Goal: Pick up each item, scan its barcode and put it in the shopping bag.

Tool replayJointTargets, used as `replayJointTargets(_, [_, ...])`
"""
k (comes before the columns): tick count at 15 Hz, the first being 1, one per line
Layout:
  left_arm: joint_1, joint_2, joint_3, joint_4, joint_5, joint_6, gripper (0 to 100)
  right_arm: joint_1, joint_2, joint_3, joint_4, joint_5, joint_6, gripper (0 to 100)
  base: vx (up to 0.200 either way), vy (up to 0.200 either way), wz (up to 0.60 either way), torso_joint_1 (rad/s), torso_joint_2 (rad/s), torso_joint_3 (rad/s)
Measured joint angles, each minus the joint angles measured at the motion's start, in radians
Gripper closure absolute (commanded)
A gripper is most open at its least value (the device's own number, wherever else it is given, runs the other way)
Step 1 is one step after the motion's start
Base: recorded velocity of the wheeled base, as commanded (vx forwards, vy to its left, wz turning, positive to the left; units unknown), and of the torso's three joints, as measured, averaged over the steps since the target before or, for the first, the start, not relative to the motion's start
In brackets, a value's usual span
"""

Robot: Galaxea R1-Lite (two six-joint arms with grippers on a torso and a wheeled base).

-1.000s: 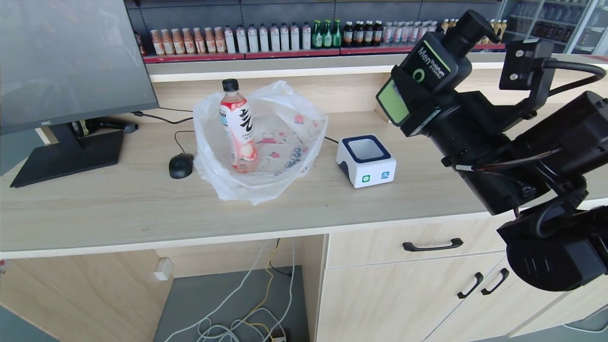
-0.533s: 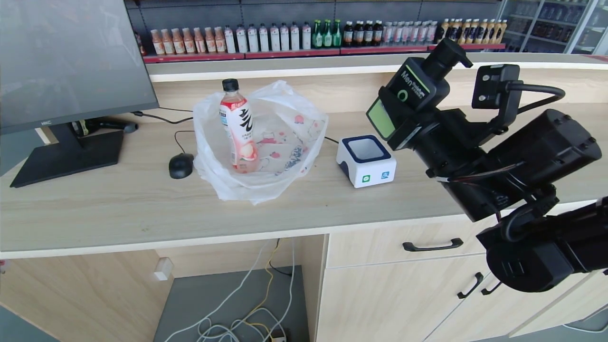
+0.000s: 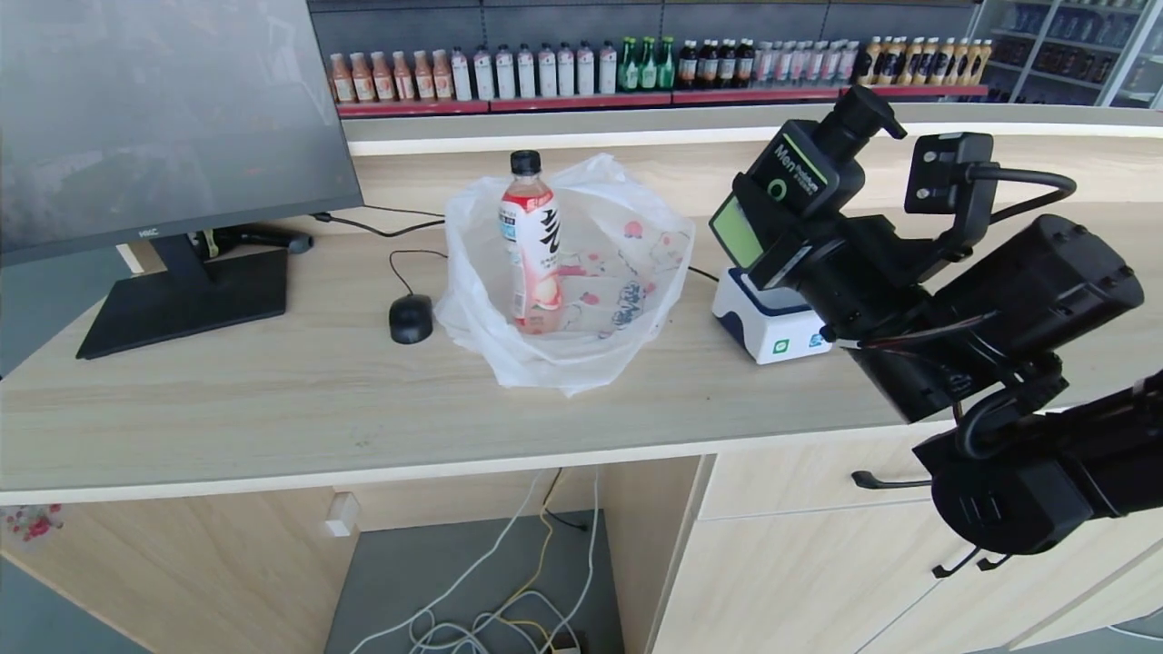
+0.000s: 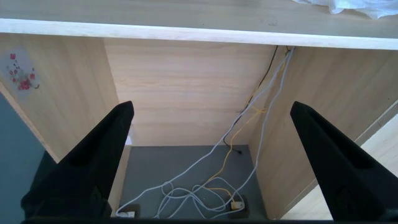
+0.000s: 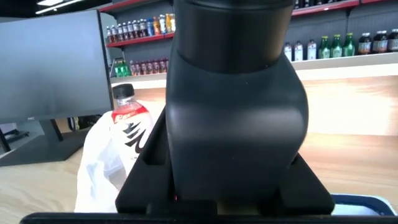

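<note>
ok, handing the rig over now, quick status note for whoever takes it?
Grippers: right gripper shut on the black pump bottle, held tilted high over the counter. The left gripper is open and empty, high in front of the counter.
Done: drink bottle stands in the shopping bag.
Left: scan the pump bottle (can't tell if it has registered), then bag it.

You see the scanner (image 3: pixel 759 327) only in part: the pump bottle (image 3: pixel 800 177) held in the right gripper (image 3: pixel 809 263) covers its top. In the right wrist view that bottle blocks most of the shopping bag (image 5: pixel 93 180). The monitor (image 3: pixel 164 109) runs off the top and left edges, and the shelf bottles (image 3: pixel 581 68) are small but can be told apart by colour.
</note>
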Motion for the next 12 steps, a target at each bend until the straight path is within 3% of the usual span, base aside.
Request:
replayJointTargets(3, [0.0,0.0,0.0,0.0,0.0,0.0,0,-0.001,0.0,0.006,-0.004,0.0,0.001,100,0.0,0.2,0.0,0.001,0.01,0.007])
replayJointTargets(8, [0.0,0.0,0.0,0.0,0.0,0.002,0,0.046,0.006,0.002,-0.009,-0.005,-0.007,100,0.0,0.0,0.0,0.0,0.0,0.0])
replayJointTargets(12, [0.0,0.0,0.0,0.0,0.0,0.002,0,0.08,0.054,-0.074,-0.01,0.008,-0.04,100,0.0,0.0,0.0,0.0,0.0,0.0])
